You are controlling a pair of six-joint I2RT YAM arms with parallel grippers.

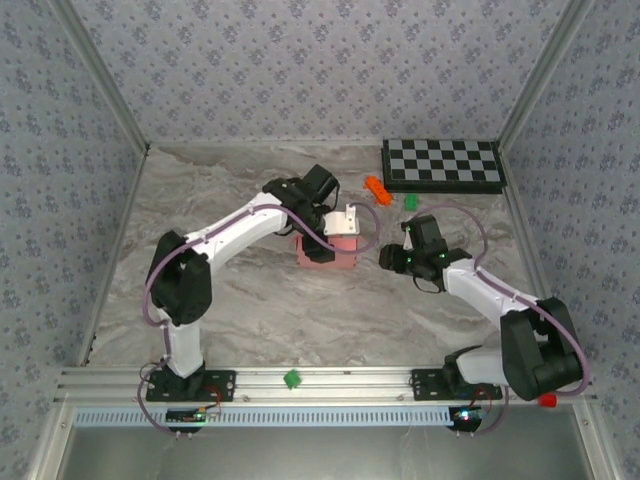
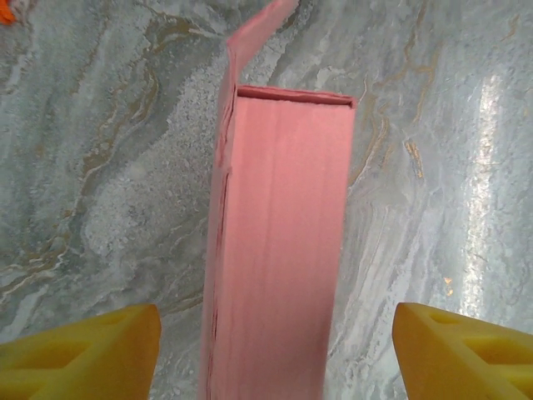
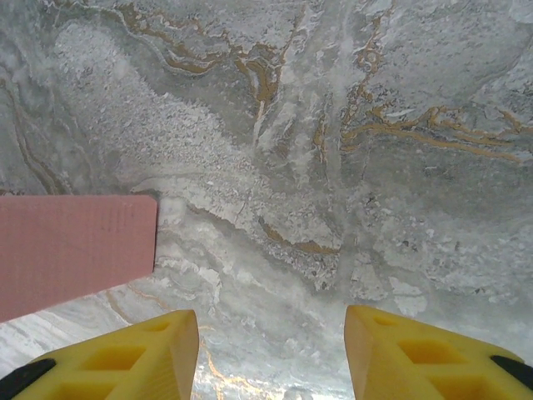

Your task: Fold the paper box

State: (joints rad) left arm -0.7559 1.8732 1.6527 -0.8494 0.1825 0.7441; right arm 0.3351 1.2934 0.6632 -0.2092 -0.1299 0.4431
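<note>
Paper box point(image 2: 279, 250) on table point(image 2: 433, 167), end flap point(image 2: 254, 29) unfolded.

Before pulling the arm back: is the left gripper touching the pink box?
Apart. The left wrist view shows bare table between the pink box and each finger of the left gripper.

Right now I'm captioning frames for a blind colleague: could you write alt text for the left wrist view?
A salmon-pink paper box lies lengthwise between the open yellow fingers of the left gripper, which stand clear of it on both sides. One flap angles away at its far end, over a grey marbled table.
</note>
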